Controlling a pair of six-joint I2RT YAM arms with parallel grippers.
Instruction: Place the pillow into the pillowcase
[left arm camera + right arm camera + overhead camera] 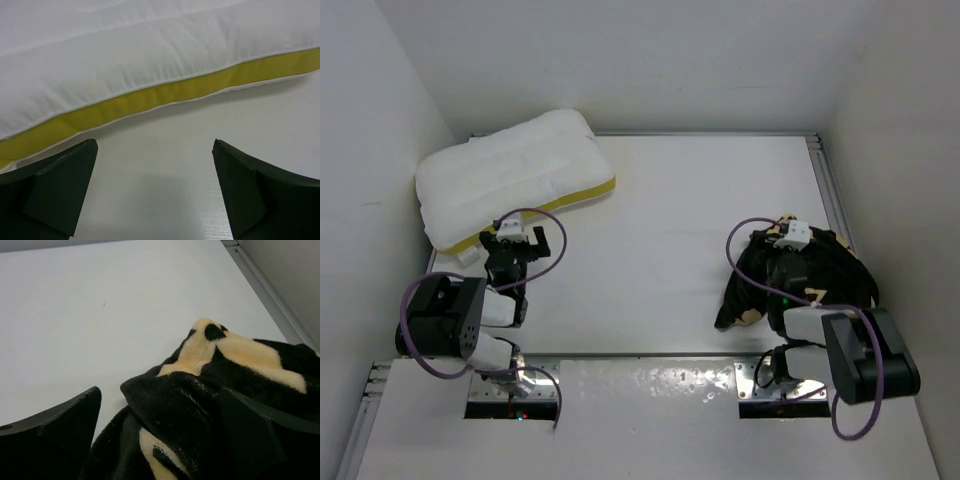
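The plump white pillow (510, 175) with a yellow side band lies at the table's far left. Close up, the pillow (150, 55) fills the top of the left wrist view, its yellow band facing me. My left gripper (516, 246) hovers just in front of that band, open, with bare table between its fingers (60, 185). The black pillowcase (800, 275) with beige shapes lies crumpled at the right, under my right arm. My right gripper (157, 427) is open over a fold of the pillowcase (200, 400), fabric lying between its fingers.
White walls enclose the table on the left, back and right. A metal rail (830, 190) runs along the right edge, close to the pillowcase. Both arm bases sit at the near edge, with purple cables looping off each arm.
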